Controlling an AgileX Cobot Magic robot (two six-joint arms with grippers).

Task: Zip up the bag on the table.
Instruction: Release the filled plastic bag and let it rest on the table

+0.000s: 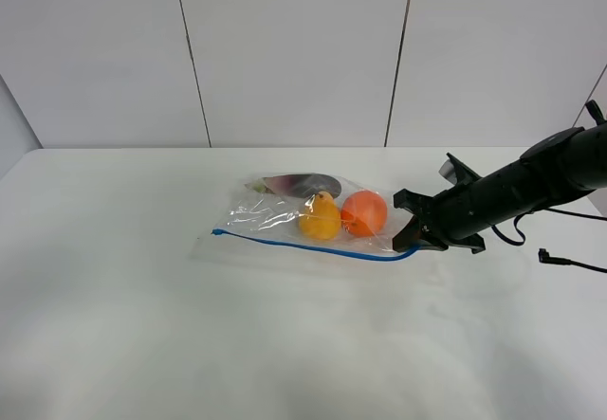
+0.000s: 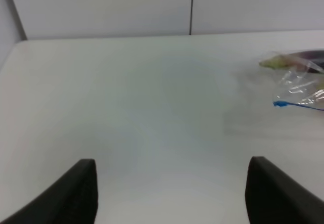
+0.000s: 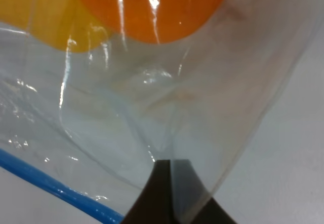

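Observation:
The clear bag lies mid-table with a yellow pear, an orange and a dark item inside. Its blue zip strip runs along the near edge. My right gripper is at the strip's right end, shut on the bag's corner. Up close, the fingers pinch the plastic beside the strip, below the orange. My left gripper is open over bare table, nothing between its fingers. The bag's left end lies far off to its side.
A black cable with a plug shows at the far right, below the right arm. A white panelled wall closes the back edge. The left arm does not show in the exterior view.

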